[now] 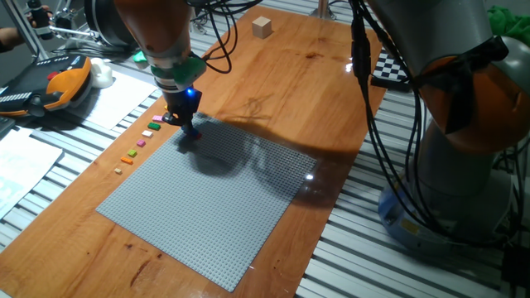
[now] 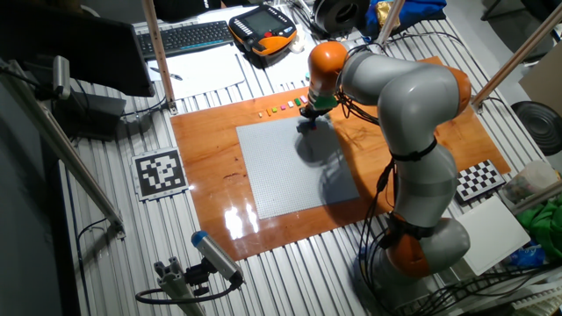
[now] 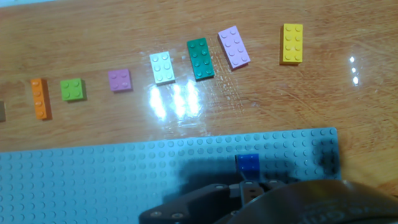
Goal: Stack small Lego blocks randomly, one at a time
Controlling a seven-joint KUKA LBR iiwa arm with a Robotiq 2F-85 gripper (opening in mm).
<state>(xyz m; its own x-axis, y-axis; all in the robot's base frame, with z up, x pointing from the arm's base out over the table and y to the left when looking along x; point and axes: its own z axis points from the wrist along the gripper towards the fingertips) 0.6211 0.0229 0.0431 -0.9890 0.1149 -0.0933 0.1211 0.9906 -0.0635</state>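
Observation:
Small Lego blocks lie in a row on the wood beside the grey baseplate (image 3: 124,174): orange (image 3: 40,98), green (image 3: 73,89), purple (image 3: 120,80), white (image 3: 163,67), dark green (image 3: 201,58), lilac (image 3: 234,46) and yellow (image 3: 293,43). The row also shows in both fixed views (image 1: 141,142). A blue block (image 3: 247,163) sits on the baseplate near its corner, right at my fingertips. My gripper (image 3: 249,185) is low over that corner (image 1: 190,128) (image 2: 307,119). Its dark body hides the jaws, so I cannot tell whether they hold the blue block.
A tan wooden cube (image 1: 262,26) stands at the far end of the wooden board. An orange teach pendant (image 1: 58,84) lies off the board to the left. A checkerboard sheet (image 1: 389,66) and a marker tag (image 2: 160,171) lie beside the board. Cables hang from the arm.

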